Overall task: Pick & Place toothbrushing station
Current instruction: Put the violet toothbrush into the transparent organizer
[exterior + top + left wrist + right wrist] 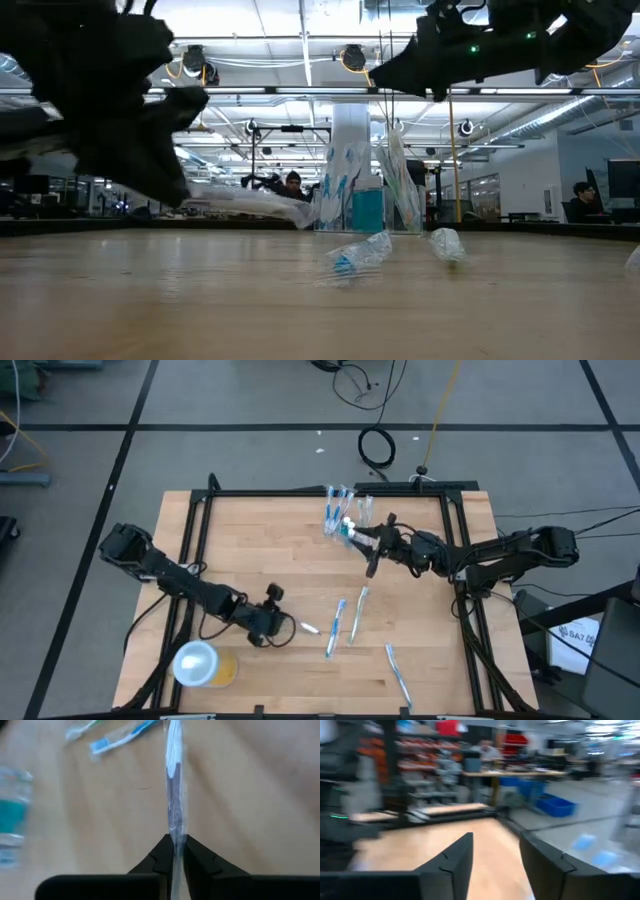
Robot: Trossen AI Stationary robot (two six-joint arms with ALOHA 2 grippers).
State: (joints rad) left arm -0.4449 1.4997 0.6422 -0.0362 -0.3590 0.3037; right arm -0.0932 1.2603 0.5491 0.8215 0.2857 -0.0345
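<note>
Clenched on a wrapped toothbrush [175, 795], the left end effector [283, 626] hovers low over the front left of the wooden tabletop [260, 555], the brush's clear sleeve pinched between its two dark fingers [160, 857] and sticking out ahead of them, its white tip [309, 628] visible from above. Just beside that arm, at the tabletop's front left corner, an orange-yellow cup with a white lid [203, 664] stands upright. Farther back, the clear plastic cup [345, 512] stands near the rear edge, already bristling with several blue and white toothbrushes. At its side the right end effector [372, 552] hangs above the tabletop with its fingers [455, 860] spread and nothing between them. Two loose toothbrushes [346, 620] lie side by side near the middle of the tabletop, and another toothbrush [398, 671] rests nearer the front right. Seen level across the wood, the packed cup [350, 175] rises in the middle distance, with people at desks in the room beyond.
</note>
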